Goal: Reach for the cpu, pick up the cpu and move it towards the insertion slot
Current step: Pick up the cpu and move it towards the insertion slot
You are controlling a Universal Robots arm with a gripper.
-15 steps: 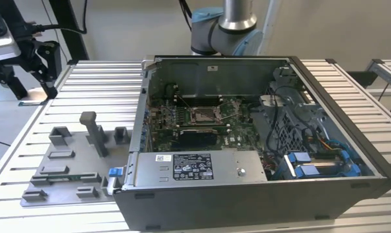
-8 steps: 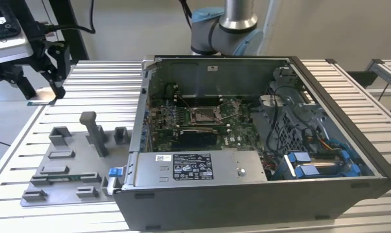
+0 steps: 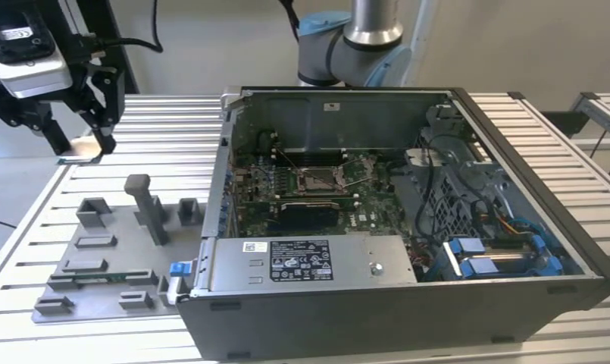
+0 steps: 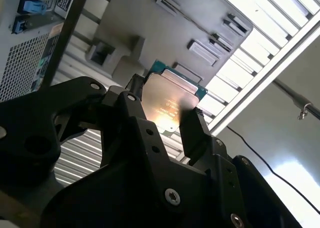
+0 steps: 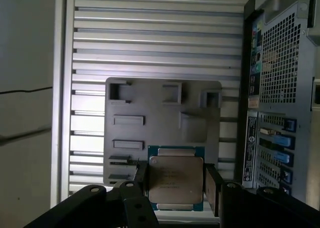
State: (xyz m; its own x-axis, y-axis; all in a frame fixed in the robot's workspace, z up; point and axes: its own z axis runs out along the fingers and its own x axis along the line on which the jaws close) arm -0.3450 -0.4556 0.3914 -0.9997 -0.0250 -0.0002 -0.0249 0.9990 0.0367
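Silvery-white metal, thin, flat and square, the cpu (image 5: 176,178) is pinched by two opposite edges in my black pincer (image 5: 176,187), with open air around it. The ribbed grey plastic fixture plate (image 5: 162,113) lies below my pincer. The silver-framed square insertion slot (image 3: 315,178) sits well apart from it, inside the open dark computer case (image 3: 547,227).

Robotics lab / test bench setup. Evidence: open desktop PC case (image 3: 406,227), side panel off, mobo (image 3: 315,189) exposed, sitting on a slatted alu-profile table (image 3: 153,129). Robot arm base (image 3: 347,42) stands just behind the case. Beside the case, on the exterior view's left, a grey plastic fixture plate (image 3: 113,258) w/ blocks and pockets. Further out from the case on that side, a black gripper (image 3: 82,145) is clamped on the cpu (image 5: 176,180) above the table. Plain bare wall (image 3: 527,38) behind the case.
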